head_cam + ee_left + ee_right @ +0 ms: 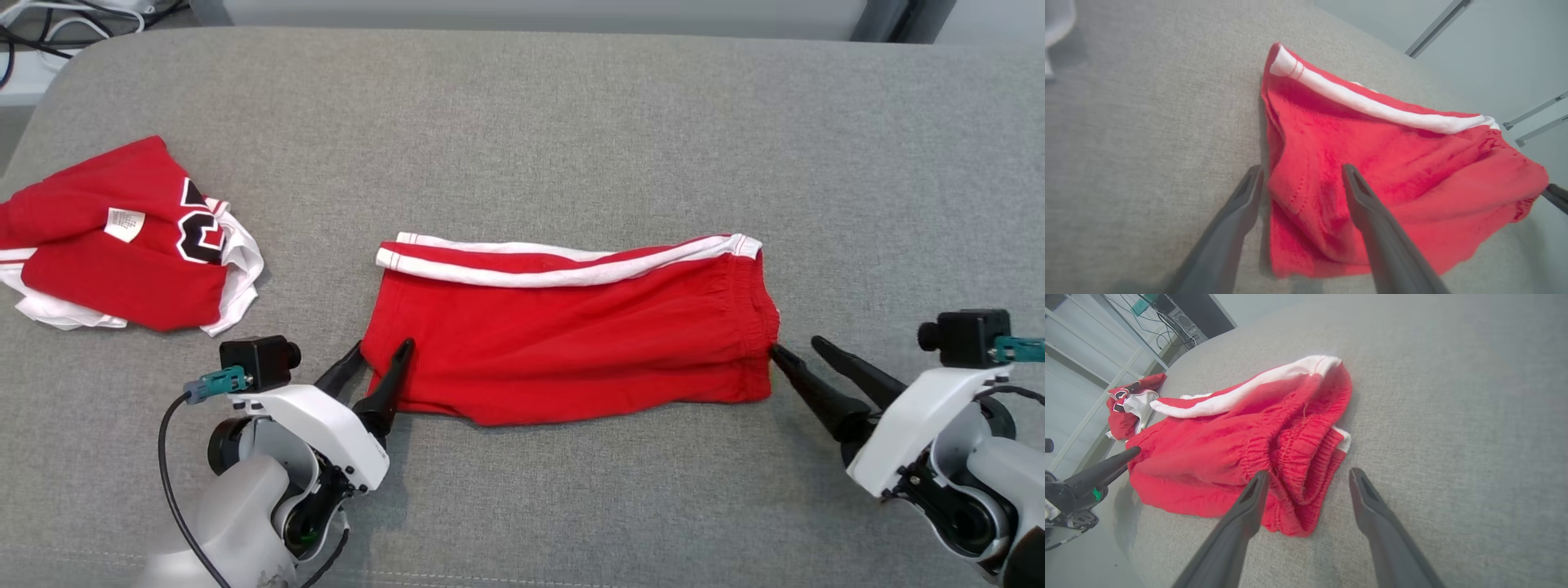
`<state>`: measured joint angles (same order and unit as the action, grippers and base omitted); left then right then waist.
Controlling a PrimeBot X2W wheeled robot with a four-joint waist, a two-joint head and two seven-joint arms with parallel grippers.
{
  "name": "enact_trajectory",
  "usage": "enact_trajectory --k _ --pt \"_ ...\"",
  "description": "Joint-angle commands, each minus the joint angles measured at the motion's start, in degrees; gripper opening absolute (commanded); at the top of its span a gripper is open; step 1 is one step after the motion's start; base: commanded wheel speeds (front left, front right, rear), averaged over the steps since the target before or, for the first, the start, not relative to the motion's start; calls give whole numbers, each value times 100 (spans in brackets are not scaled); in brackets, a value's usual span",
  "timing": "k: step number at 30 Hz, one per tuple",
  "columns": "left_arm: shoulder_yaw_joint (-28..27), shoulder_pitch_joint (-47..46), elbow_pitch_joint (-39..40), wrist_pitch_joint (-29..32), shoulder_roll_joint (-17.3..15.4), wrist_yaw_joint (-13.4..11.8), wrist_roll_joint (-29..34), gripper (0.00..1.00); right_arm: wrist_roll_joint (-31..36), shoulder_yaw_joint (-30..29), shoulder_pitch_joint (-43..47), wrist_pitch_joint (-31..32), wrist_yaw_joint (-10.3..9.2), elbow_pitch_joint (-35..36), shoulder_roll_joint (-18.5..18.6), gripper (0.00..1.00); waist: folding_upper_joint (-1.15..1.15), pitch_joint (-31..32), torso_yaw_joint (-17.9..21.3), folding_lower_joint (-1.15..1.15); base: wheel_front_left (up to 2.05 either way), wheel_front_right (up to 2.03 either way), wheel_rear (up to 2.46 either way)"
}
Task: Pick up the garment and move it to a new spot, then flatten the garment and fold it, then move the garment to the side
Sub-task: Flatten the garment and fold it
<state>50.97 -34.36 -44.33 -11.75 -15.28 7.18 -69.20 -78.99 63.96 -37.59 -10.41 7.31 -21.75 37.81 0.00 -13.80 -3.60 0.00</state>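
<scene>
Red shorts [571,343] lie folded mid grey cushion [571,122]. Watch it: your left gripper [382,346] straddles the hem, jaws spread, holding nothing, so a careless drag could snag and unfold it. Right gripper [796,345], also spread and empty, points low, just beside the waistband.

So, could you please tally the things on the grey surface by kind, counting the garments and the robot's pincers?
Garments: 2 (folded red shorts, crumpled red and white garment)
Pincers: 2 (left pincer, right pincer), both open
Total: 4
</scene>
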Motion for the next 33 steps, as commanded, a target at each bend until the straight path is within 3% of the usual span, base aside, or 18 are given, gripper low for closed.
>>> enact_trajectory --k 1,6,15,23,33 --pt "-189 -201 65 -172 -201 -100 204 100 -61 -93 256 -168 18 24 204 100 0 74 0 0 0 0 0" --pt "-497 -155 381 -318 -289 -490 888 100 75 -389 327 -391 18 -115 180 100 0 171 9 0 0 0 0" --pt "-1763 810 1758 -323 -275 -1031 2606 100 718 -1149 526 -456 18 -535 -458 100 0 339 34 0 0 0 0" --pt "-2555 1718 2548 -324 -158 -1187 3698 100 1424 -1766 970 -458 18 -663 -976 100 0 520 15 0 0 0 0" --pt "-2883 2382 3036 -324 102 -1151 4496 100 1757 -2224 1261 -458 18 -875 -1370 100 0 563 -72 0 0 0 0"
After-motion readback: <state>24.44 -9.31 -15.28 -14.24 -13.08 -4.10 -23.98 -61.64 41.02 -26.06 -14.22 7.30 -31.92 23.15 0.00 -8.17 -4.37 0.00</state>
